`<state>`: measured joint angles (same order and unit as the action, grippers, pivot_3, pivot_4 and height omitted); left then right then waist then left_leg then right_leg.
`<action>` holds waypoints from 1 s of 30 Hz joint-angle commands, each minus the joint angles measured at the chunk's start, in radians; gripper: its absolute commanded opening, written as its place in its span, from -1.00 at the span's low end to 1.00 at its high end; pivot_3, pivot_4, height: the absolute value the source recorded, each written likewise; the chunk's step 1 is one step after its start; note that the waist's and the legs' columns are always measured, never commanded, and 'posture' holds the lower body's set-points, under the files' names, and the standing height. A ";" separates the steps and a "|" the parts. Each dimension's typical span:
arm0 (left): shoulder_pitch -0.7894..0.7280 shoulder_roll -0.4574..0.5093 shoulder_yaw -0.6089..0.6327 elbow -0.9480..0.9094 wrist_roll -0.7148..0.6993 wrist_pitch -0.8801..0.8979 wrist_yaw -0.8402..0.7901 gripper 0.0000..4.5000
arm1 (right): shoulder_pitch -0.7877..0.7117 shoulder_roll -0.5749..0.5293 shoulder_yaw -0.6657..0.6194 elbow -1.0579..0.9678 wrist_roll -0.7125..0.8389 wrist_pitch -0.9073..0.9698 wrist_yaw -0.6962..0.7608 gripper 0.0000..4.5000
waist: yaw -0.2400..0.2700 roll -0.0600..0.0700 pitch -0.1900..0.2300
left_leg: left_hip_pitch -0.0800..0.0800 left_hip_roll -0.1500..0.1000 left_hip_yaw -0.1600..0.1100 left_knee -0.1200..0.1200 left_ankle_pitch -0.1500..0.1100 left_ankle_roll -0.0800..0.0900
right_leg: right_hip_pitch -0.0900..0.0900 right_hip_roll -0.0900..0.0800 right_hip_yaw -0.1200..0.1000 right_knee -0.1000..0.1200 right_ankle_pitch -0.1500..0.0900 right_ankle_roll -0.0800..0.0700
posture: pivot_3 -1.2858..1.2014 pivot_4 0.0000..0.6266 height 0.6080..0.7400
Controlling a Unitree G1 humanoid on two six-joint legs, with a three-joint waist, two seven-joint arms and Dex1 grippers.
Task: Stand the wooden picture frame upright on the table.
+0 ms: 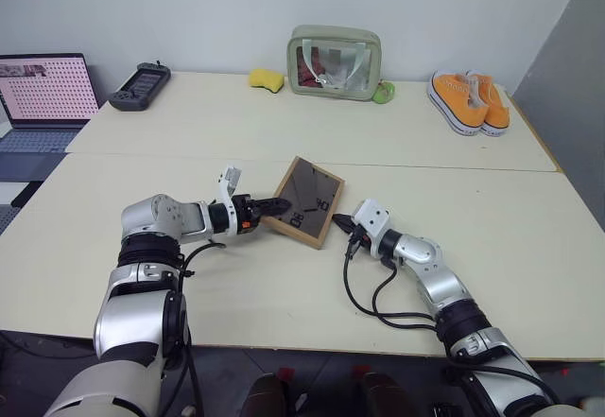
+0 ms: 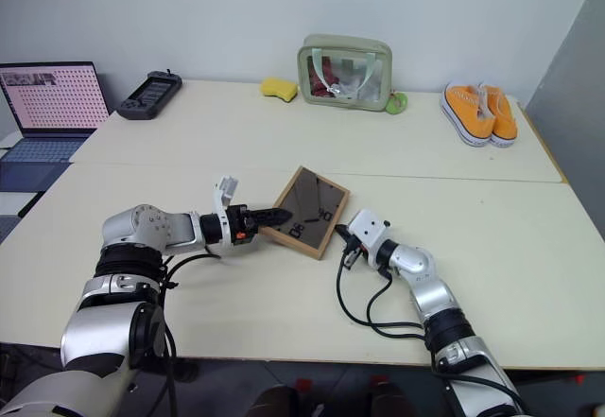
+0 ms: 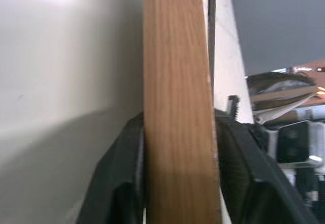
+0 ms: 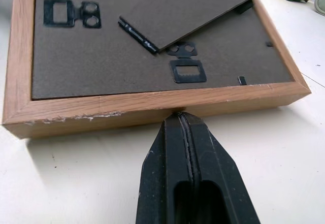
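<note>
1. The wooden picture frame [image 1: 306,201] lies back-up near the middle of the table [image 1: 492,237], just on the near side of the seam, well away from every edge. It sits turned like a diamond, with its dark back panel and stand flap facing up.
2. Left gripper [image 1: 282,205] has its fingers closed on the frame's left side. In the left wrist view the wooden rail [image 3: 177,107] sits between the two black pads, one on each face.
3. Right gripper [image 4: 185,127] is fully closed and holds nothing. Its tip butts against the near-right outer edge of the frame, acting as a stop.
4. Handling, as a judgement: a light, stiff box of thin wood. It won't flex, but the smooth rail faces could slip in a pinch, and the front glazing — if any — would not like a drop.
5. The stand flap [image 4: 188,8] is already lifted a little off the back panel in the right wrist view. It looks like thin board on a hinge and easy to bend, so don't grab it hard.
6. Best hold, I'd say: the wooden rail across its thickness, as the left gripper has it. Tip the frame up about its opposite edge, with the right tip bracing so it doesn't skate on the tabletop.
7. Risk — the frame pivots in the pinch or falls face-down before the flap is out far enough to prop it.
</note>
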<state>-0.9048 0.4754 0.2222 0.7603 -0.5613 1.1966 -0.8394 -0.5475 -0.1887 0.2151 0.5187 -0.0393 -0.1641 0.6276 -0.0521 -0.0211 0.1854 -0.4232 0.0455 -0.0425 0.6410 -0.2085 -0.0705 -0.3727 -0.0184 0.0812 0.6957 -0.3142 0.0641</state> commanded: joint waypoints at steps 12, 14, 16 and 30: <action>-0.011 -0.018 -0.008 -0.018 0.010 0.007 0.002 -0.43 | -0.019 0.000 -0.003 0.009 0.000 -0.010 0.003 -1.00 | -0.001 0.000 0.000 | 0.000 0.000 0.000 0.000 0.000 0.000 | 0.000 0.000 0.000 0.000 0.000 0.000 | 0.03 -0.52 1.00; -0.012 -0.012 0.000 -0.026 0.010 -0.010 -0.004 -0.43 | -0.007 -0.016 -0.008 -0.006 0.003 -0.008 0.008 -1.00 | -0.001 0.000 0.000 | 0.000 0.000 0.000 0.000 0.000 0.000 | 0.000 0.000 0.000 0.000 0.000 0.000 | 0.03 -0.52 1.00; -0.016 -0.005 0.012 -0.029 0.008 -0.032 -0.007 -0.43 | 0.007 -0.034 -0.015 -0.021 0.007 -0.005 0.015 -1.00 | 0.000 0.000 0.000 | 0.000 0.000 0.000 0.000 0.000 0.000 | 0.000 0.000 0.000 0.000 0.000 0.000 | 0.03 -0.52 1.00; -0.084 0.021 0.064 -0.278 -0.045 -0.243 -0.065 -0.43 | 0.113 -0.175 -0.080 -0.125 0.056 0.026 0.055 -1.00 | 0.013 0.000 0.000 | -0.007 0.000 -0.007 0.000 0.000 0.000 | -0.001 0.000 -0.007 -0.006 0.000 0.000 | 0.03 -0.52 1.00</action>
<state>-0.9583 0.4863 0.2657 0.5926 -0.5653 1.0037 -0.8683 -0.4586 -0.3427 0.1648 0.4107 -0.0044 -0.1553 0.6750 -0.0393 -0.0214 0.1859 -0.4298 0.0454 -0.0493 0.6410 -0.2082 -0.0710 -0.3734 -0.0189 0.0739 0.6894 -0.3141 0.0640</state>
